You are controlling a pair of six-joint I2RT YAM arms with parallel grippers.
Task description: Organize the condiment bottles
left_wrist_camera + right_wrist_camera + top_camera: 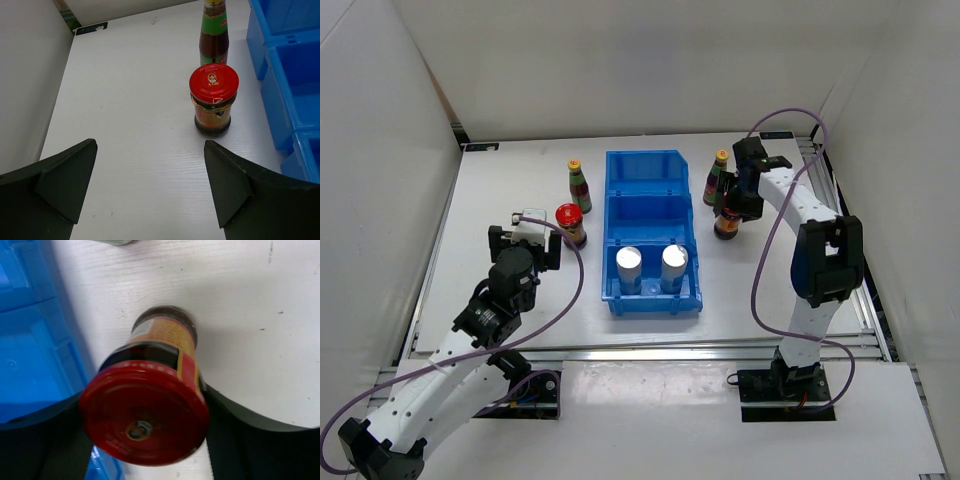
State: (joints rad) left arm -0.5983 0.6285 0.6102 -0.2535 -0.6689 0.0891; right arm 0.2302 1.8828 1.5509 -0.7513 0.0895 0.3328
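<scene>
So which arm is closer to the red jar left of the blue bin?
Left. The left gripper sits open just short of that jar; the right gripper is across the bin, gripping the other jar.

Around me the white table (pixel 520 190) filled the middle of the frame, and its surface was matte with fine marks. Plain white walls closed it at the left (pixel 375 200), the top (pixel 620 60) and the right (pixel 910 150). A metal rail (pixel 650 352) ran along its lower edge. The light was soft and even.
</scene>
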